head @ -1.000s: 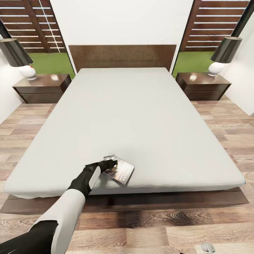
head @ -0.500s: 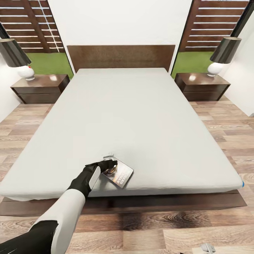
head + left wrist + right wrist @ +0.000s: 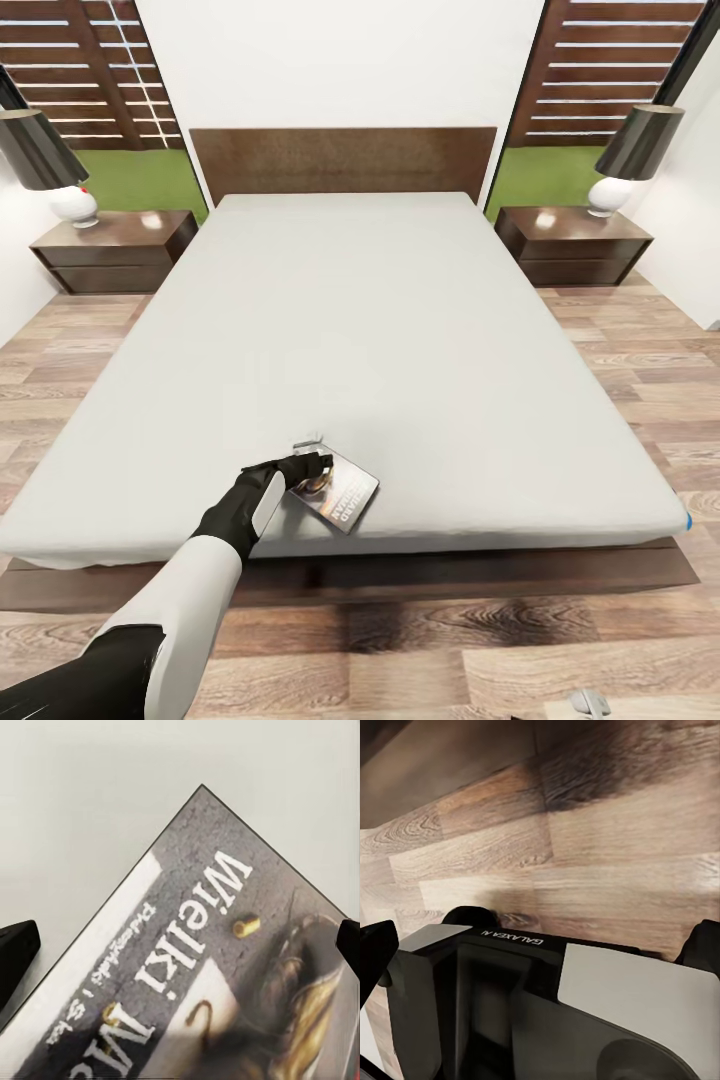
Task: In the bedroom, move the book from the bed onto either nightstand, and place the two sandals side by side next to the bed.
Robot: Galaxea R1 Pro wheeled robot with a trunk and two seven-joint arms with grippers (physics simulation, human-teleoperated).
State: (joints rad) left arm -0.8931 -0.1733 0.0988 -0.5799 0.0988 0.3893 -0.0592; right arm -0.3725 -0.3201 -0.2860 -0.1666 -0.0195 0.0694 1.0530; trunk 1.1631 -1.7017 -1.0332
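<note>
Resting near foot edge of pale grey-white mattress bed (image 3: pixel 400 330), small dark paperback book (image 3: pixel 340 492) lies under black left gripper (image 3: pixel 312 466), fingers (image 3: pixel 16 949) wide astride it; right gripper (image 3: pixel 540 937) fingers wide above wood-plank floor (image 3: pixel 607 855).

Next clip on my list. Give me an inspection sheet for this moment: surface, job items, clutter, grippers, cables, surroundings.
Surface: bed, plain pale mattress, dark wooden frame and headboard.
Job items: book lies flat near the foot edge of the mattress, cover up. Two nightstands, one at each side of the headboard: left nightstand, right nightstand. Sandals: nothing seen.
Clutter: a lamp on the left nightstand, another lamp on the right one.
Grippers: left gripper at the book, fingers spread wide to either side of the cover in the wrist view. Right gripper open, pointing at the plank floor.
Cables: nothing seen.
Surroundings: white wall, windows showing a slatted fence and grass.
</note>
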